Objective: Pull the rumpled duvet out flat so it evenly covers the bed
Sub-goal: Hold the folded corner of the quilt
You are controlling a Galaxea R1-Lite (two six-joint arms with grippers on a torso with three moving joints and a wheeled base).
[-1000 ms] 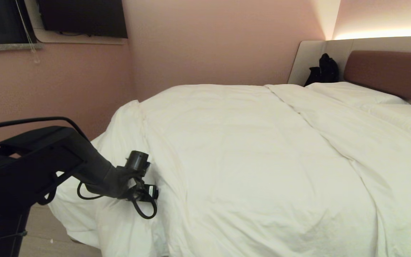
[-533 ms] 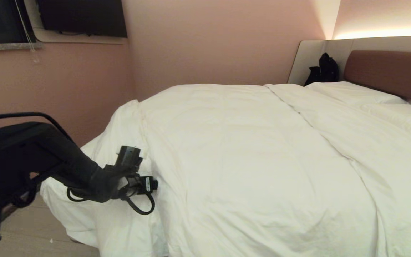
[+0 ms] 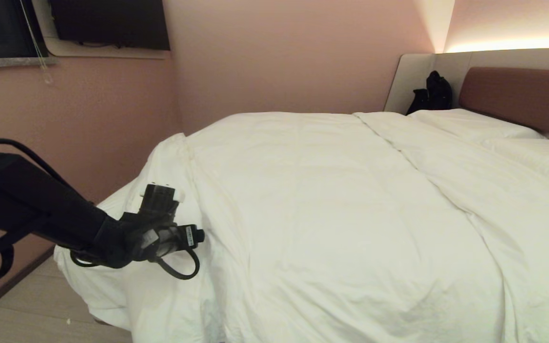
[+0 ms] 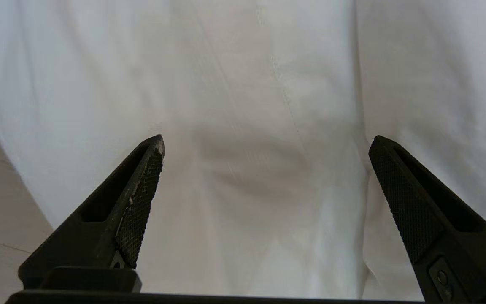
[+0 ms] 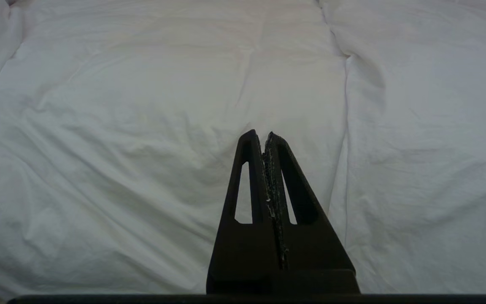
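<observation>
- Duvet (image 3: pixel 331 200) lies spread over most of the bed (image 3: pixel 522 95), top fairly smooth, its corner at the foot hanging bunched toward the floor (image 3: pixel 31 309).
- Left gripper (image 4: pixel 264 147) hangs just beside that draped corner, jaws released and spread wide, nothing between them. Likely placed to take the loose corner.
- Right gripper (image 5: pixel 264 137) is held back at the bed's near side, jaws clenched on nothing, apparently parked.
- Pillows (image 3: pixel 474 125) at the headboard end; a dark bag (image 3: pixel 432 93) beyond.
</observation>
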